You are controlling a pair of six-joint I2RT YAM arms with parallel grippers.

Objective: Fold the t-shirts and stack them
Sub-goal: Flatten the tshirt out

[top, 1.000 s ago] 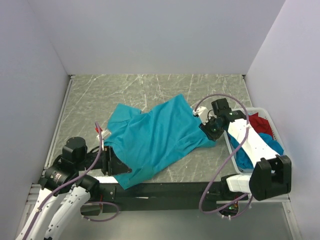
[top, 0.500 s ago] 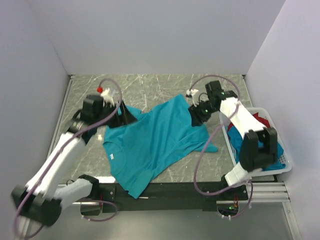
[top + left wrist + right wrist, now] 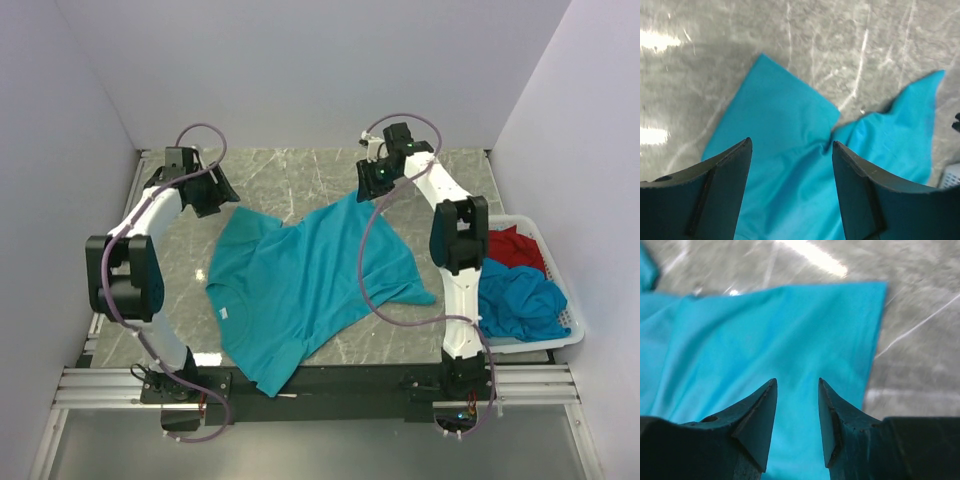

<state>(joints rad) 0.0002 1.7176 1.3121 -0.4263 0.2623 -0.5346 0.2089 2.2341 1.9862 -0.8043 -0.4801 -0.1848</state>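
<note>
Teal shirt (image 3: 315,280): spread flat but rumpled on surface (image 3: 300,175), centre, one corner toward each arm.
Left end effector (image 3: 790,165): jaws wide, empty, above shirt's far-left corner.
Right end effector (image 3: 795,412): jaws narrowly apart, empty, above shirt's far-right corner.
Blue shirt (image 3: 520,300), red shirt (image 3: 515,245): bunched in basket (image 3: 560,340), right edge.

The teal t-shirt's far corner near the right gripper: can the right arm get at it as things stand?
Probably yes. The right gripper hangs open above that corner of the teal t-shirt, and nothing lies between them.
</note>
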